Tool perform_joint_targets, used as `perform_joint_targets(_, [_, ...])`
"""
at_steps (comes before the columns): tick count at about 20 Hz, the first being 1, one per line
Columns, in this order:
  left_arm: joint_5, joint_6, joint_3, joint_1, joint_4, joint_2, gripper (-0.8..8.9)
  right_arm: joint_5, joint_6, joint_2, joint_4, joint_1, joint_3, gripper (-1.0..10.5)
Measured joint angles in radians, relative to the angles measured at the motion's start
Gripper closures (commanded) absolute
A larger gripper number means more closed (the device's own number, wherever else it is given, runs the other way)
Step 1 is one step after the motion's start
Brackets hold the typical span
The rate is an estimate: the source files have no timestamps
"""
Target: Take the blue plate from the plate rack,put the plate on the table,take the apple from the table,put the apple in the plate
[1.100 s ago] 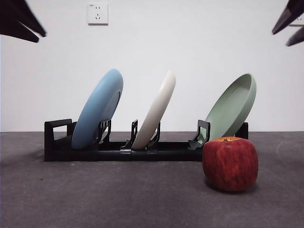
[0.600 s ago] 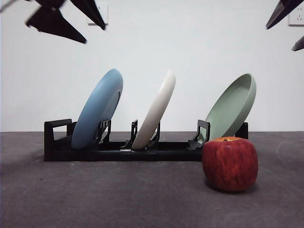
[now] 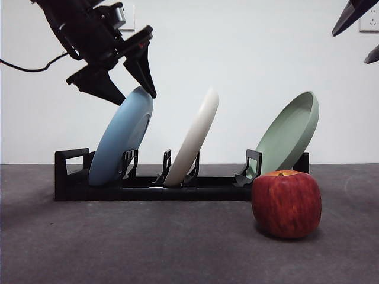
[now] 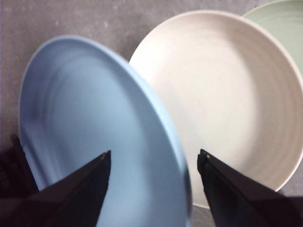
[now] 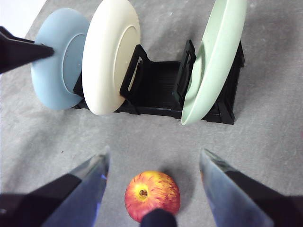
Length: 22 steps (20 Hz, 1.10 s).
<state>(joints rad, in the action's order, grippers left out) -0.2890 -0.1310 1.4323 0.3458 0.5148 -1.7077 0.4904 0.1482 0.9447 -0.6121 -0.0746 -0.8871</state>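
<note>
The blue plate [image 3: 121, 139] leans in the left slot of the black plate rack [image 3: 148, 190]. My left gripper [image 3: 135, 96] is open, one jaw on each side of the plate's top rim; the left wrist view shows the rim [image 4: 161, 123] between the jaws of that gripper [image 4: 154, 153]. I cannot tell whether they touch it. The red apple [image 3: 287, 204] stands on the grey table [image 3: 148, 248] in front of the rack's right end. My right gripper [image 5: 154, 153] is open and empty, high above the apple [image 5: 152, 195], and shows as black tips [image 3: 355, 23] at the top right.
A cream-white plate [image 3: 195, 139] leans in the rack's middle slot and a pale green plate [image 3: 290, 133] at its right end, just behind the apple. A white wall stands behind the rack. A black cable [image 3: 29, 66] hangs from the left arm.
My left arm has come down from the top left corner and to the right, and its open jaws now stand around the blue plate's top rim. The right arm, plates and apple have not moved.
</note>
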Motion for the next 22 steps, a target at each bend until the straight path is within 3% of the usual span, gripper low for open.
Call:
perform_joint_targets(2, [-0.001,0.007,0.000,0.003,0.002,-0.001,8.29,0.000,0.000,0.000,0.000,0.000,0.000,6.3])
perform_joint_targets(9, [-0.012,0.007,0.003,0.016,-0.016,0.017,8.21,-0.002,0.000,0.000,0.000,0.000,0.000,6.3])
perform_joint_targets(13, [-0.011,0.018,0.090,0.037,0.071,0.063,8.21,-0.002,0.000,0.000,0.000,0.000,0.000,6.3])
perform_joint_targets(18, [-0.001,0.134,0.303,0.087,0.328,0.183,8.21,-0.002,0.000,0.000,0.000,0.000,0.000,6.3])
perform_joint_targets(22, [0.051,0.223,0.326,0.154,0.539,0.302,8.21,-0.002,0.000,0.000,0.000,0.000,0.000,6.3])
